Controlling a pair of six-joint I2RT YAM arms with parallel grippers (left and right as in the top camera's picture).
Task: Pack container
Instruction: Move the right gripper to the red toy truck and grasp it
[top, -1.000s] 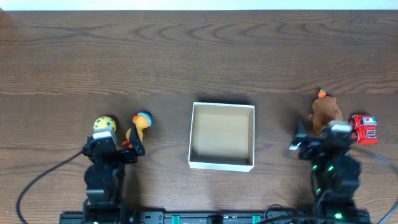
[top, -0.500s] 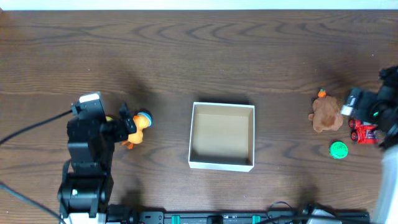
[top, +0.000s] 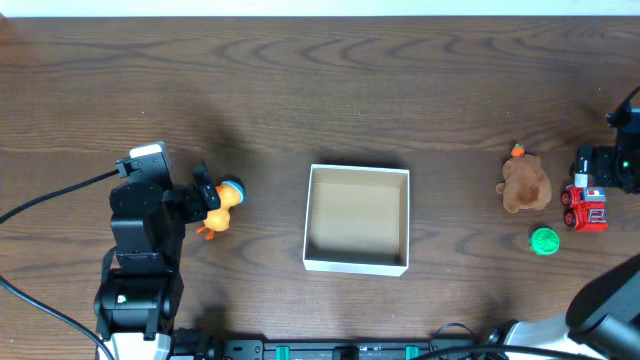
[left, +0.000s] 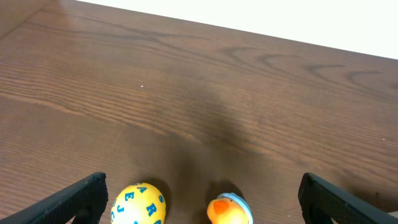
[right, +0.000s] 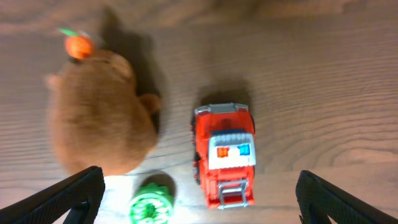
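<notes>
Container untouched, left end effector and right end effector spread wide, empty.

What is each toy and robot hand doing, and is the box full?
container: open, upright, empty.
duck: outside container, not gripped.
yellow ball: beside duck, not gripped.
teddy: outside container, not gripped.
fire truck: on its wheels, not gripped.
green disc: lying flat.
left gripper: open, empty.
right gripper: open, empty.
</notes>
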